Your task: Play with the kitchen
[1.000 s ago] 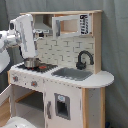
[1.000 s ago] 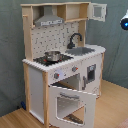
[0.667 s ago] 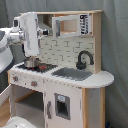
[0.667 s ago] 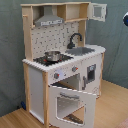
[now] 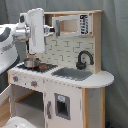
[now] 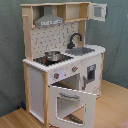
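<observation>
The fingers are closed: the gripper [image 5: 33, 59] is up beside the top shelf, well above the steel pot [image 5: 31, 63] on the hob [image 5: 35, 66]. Over the last second the arm [image 5: 35, 30] has shifted slightly right and up in the first exterior view. The kitchen [image 6: 62, 65] stands on the wood floor, oven door [image 6: 72, 102] hanging open. Judgement: a reach toward the top shelf appears under way.
</observation>
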Robot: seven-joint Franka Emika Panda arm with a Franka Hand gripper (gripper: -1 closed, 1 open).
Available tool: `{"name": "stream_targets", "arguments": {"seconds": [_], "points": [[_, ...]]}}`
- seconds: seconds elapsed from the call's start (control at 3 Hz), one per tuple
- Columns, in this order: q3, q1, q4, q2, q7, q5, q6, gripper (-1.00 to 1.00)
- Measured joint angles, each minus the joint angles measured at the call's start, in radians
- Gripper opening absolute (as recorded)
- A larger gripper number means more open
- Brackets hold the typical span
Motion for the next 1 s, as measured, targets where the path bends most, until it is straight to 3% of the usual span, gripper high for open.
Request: {"name": "stream_targets", "arguments": {"seconds": [1.0], "points": [[-0.142,-0.001,-0.051,0.001,-0.089,-0.026,0.268,-1.0]]}}
